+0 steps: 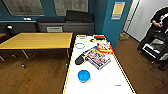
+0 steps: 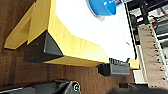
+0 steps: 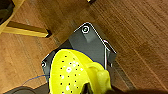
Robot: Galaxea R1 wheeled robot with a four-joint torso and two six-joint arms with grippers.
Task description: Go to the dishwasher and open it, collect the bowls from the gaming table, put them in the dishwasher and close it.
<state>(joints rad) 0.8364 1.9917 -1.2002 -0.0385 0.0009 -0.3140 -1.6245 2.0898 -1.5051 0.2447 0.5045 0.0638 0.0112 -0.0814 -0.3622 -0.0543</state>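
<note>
A long gaming table point(image 1: 100, 82) with a glossy white top and yellow rim is stretching away from the robot in the head view, its near end sitting at 6 o'clock and its far end reaching toward 12. A plain wooden table point(image 1: 37, 40) is standing beside it at about 10 o'clock, and a person point(image 1: 160, 22) is waiting at 2 o'clock near a grey cart. On the white top, a stack of colourful game boxes point(image 1: 98, 58) is lying mid-table, and a blue bowl point(image 1: 84, 76) is resting toward the near end, at roughly 7 o'clock of the boxes.

The left wrist view is looking at the gaming table's near corner point(image 2: 75, 47) from low beside it, taking in its yellow side, a black end slot point(image 2: 115, 68) and the blue bowl point(image 2: 102, 6) on top; whether the left hand is wide or narrow cannot be told.

The right wrist view is looking down over wooden floor point(image 3: 140, 32), where a perforated yellow-green bowl point(image 3: 70, 72) is sitting close under the camera, seemingly held at its rim by the right gripper point(image 3: 100, 83).
</note>
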